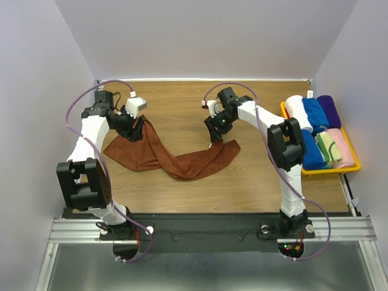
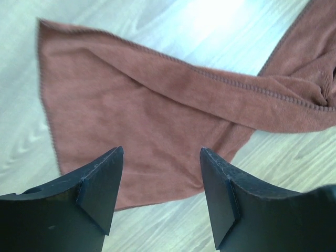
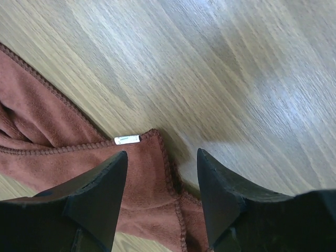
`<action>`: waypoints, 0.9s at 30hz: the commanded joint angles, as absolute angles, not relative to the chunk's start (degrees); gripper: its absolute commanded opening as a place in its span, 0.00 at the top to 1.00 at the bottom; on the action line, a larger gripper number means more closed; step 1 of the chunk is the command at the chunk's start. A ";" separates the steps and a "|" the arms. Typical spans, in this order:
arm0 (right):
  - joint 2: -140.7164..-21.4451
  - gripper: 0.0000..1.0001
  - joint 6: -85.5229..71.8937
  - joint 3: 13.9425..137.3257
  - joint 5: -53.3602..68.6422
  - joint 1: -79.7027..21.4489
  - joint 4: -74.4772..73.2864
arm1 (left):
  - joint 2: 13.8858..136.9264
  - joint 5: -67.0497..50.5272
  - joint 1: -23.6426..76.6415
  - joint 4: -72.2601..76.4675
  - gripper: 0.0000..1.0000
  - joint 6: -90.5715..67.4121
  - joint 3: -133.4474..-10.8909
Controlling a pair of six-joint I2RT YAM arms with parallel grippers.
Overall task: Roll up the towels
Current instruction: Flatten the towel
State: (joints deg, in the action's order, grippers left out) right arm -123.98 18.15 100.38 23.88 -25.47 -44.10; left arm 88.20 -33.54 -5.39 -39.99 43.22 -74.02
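Note:
A rust-brown towel (image 1: pixel 176 162) lies twisted and spread across the wooden table, wide at its left end and narrow at its right. My left gripper (image 1: pixel 134 130) hovers open over the left end; in the left wrist view the towel (image 2: pixel 136 100) lies flat below the gripper (image 2: pixel 161 157), with nothing between the fingers. My right gripper (image 1: pixel 215 138) stands open over the right corner. There the towel (image 3: pixel 147 178) shows a stitched hem and a small white label (image 3: pixel 127 139) just ahead of the gripper (image 3: pixel 163 157). A rolled cream-and-green towel (image 1: pixel 326 147) sits in the tray.
A yellow tray (image 1: pixel 351 165) at the right edge holds rolled towels: white (image 1: pixel 297 109), blue (image 1: pixel 315 112), purple (image 1: pixel 329 109), pink (image 1: pixel 341 148). White walls enclose the table on three sides. Cables loop from both arms.

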 commanded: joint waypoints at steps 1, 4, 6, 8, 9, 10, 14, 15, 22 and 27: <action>-125.77 0.40 20.39 104.67 25.75 -25.22 -45.61 | 86.66 -35.07 -6.06 -39.64 0.29 43.15 -72.42; -127.52 0.44 21.27 107.21 27.24 -25.22 -47.54 | 87.01 -35.24 -6.41 -39.29 0.29 43.07 -72.07; -128.49 0.46 21.62 108.54 28.29 -25.22 -49.82 | 87.45 -35.24 -6.59 -39.20 0.29 43.16 -72.51; -129.46 0.47 22.06 109.86 28.74 -25.14 -51.15 | 88.06 -35.16 -7.20 -38.59 0.29 42.89 -72.86; -130.07 0.48 22.32 110.12 29.26 -25.22 -52.02 | 88.85 -35.07 -7.47 -38.24 0.29 42.11 -73.56; -130.34 0.49 22.67 110.39 29.53 -25.22 -52.47 | 89.21 -34.81 -7.64 -37.80 0.29 41.49 -73.91; -130.61 0.56 23.38 110.22 30.67 -25.40 -54.05 | 91.75 -32.79 -8.35 -33.94 0.28 38.32 -76.28; -130.43 0.56 23.55 110.04 30.85 -25.40 -54.31 | 92.98 -32.00 -8.35 -33.49 0.27 38.15 -77.42; -130.78 0.68 24.70 110.30 32.34 -25.40 -55.63 | 101.14 -30.15 -8.35 -30.59 0.26 36.21 -84.71; -131.22 0.94 24.17 111.18 33.40 -25.40 -55.90 | 107.39 -29.62 -8.35 -27.60 0.26 35.24 -89.99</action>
State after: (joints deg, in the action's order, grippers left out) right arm -130.98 23.86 108.29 30.96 -25.47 -54.43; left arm 104.75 -29.82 -8.12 -30.70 36.69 -85.34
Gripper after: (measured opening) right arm 0.125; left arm 0.739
